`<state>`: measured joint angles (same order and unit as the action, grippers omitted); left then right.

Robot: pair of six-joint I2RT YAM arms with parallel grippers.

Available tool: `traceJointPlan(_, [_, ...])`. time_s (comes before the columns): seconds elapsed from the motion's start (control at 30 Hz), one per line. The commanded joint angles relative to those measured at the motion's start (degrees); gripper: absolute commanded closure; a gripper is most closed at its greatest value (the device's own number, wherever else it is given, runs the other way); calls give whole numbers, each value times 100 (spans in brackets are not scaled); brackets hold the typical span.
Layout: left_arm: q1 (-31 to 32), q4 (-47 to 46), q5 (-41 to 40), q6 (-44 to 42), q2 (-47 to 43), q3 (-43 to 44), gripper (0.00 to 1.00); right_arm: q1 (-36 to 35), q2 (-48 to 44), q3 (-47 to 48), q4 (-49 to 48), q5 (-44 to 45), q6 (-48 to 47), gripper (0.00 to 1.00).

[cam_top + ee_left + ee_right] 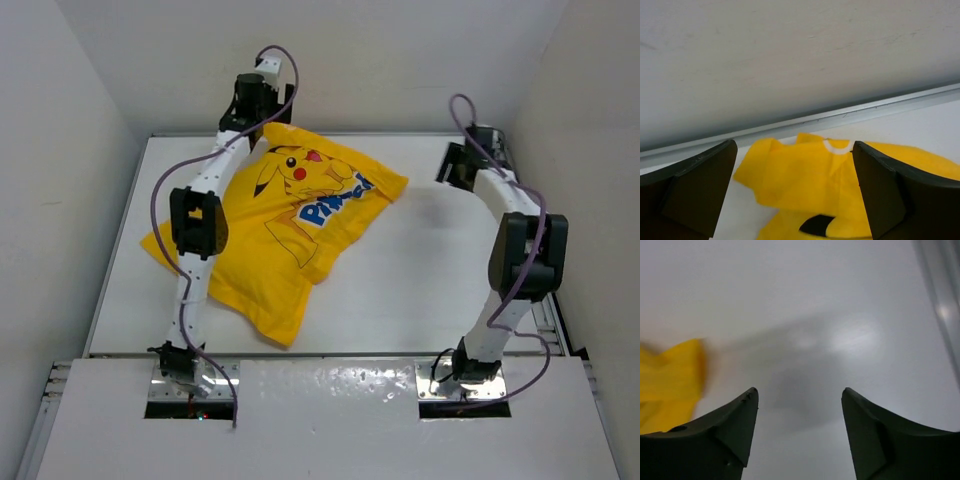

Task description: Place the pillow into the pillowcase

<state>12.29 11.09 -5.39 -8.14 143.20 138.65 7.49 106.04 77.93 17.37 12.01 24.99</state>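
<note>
Presently: pillowcase, thin yellow printed cloth, plump and rumpled, lying just below and ahead of the left gripper, whose dark wedge-shaped jaws stand wide apart, holding nothing. Right gripper, jaws parted, empty, over the smooth white table; a yellow corner lies to its left.

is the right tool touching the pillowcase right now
Apart. The top view shows a strip of bare table between the right tool and the nearest corner of the pillowcase. In the right wrist view, its jaws stand open around nothing.
</note>
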Motion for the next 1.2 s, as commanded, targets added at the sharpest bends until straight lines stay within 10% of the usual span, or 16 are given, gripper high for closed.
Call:
traceJointPlan(0.0, [-306, 953, 177, -21, -968, 452, 0, -1142, 144, 582, -638, -1577, -1601, 30])
traceJointPlan(0.1, [-736, 2096, 765, -152, -2038, -423, 0, -1662, 487, 978, -1127, -1956, -1980, 1])
traceJointPlan(0.47, [-1678, 2593, 1760, -1207, -4669, -6286, 0, -2234, 3510, 4204, -822, -2546, -470, 5])
traceJointPlan(0.77, [-1441, 1475, 1709, -1375, -3424, -6581, 10, -2181, 1027, -186, -2175, -2810, 5, 100])
traceJointPlan(0.97, [-993, 904, 733, -1365, -2666, -5132, 16, -2225, -1408, -3359, -2318, -2924, 840, 100])
traceJointPlan(1.17, [-851, 1622, 749, -1340, -2770, -4434, 8, -1470, -1851, -2640, -400, -2585, 589, 46])
